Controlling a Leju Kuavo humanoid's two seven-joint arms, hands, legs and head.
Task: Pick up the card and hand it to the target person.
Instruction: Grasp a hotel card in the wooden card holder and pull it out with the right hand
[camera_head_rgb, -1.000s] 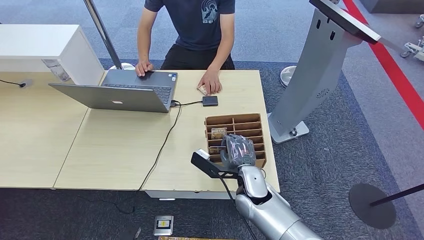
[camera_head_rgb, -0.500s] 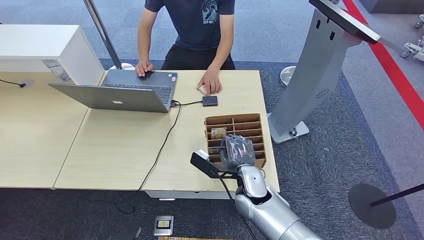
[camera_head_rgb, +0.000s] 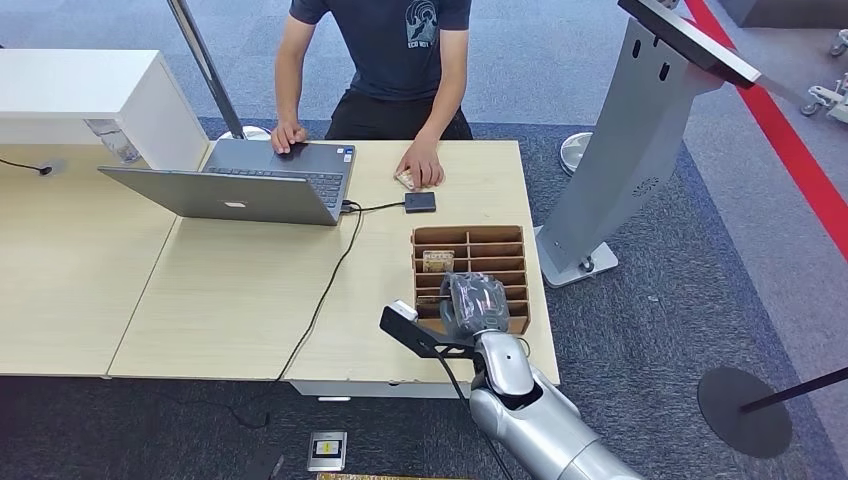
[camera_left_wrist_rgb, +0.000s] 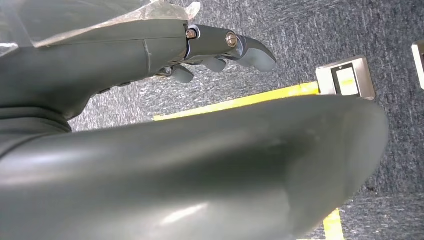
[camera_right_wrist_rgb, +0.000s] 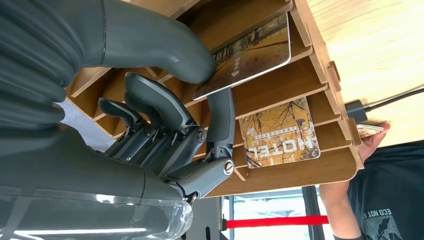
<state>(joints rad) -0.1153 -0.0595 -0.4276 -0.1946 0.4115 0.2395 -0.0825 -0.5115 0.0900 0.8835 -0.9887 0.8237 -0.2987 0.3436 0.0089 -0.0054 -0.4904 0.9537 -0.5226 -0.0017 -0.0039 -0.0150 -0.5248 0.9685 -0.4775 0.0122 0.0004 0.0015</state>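
A brown cardboard organizer (camera_head_rgb: 490, 240) with several slots stands near the table's right front corner. My right hand (camera_head_rgb: 475, 303) hovers over its near rows. In the right wrist view that hand (camera_right_wrist_rgb: 165, 130) pinches a landscape-printed card (camera_right_wrist_rgb: 250, 50) between thumb and a finger, and the card still sits partly in its slot. A second card marked MOTEL (camera_right_wrist_rgb: 280, 135) lies in a farther slot (camera_head_rgb: 437, 261). The target person (camera_head_rgb: 400, 50) sits at the far side with a hand (camera_head_rgb: 421, 165) flat on the table. My left hand (camera_left_wrist_rgb: 220, 47) hangs over the carpet, holding nothing.
An open laptop (camera_head_rgb: 240, 185) with a cable leading to a black adapter (camera_head_rgb: 420, 201) sits on the table's far middle. A grey kiosk stand (camera_head_rgb: 640, 130) rises just right of the table. A small device (camera_head_rgb: 327, 450) lies on the floor by my feet.
My right hand has drawn back slightly toward me over the organizer. The person has not moved.
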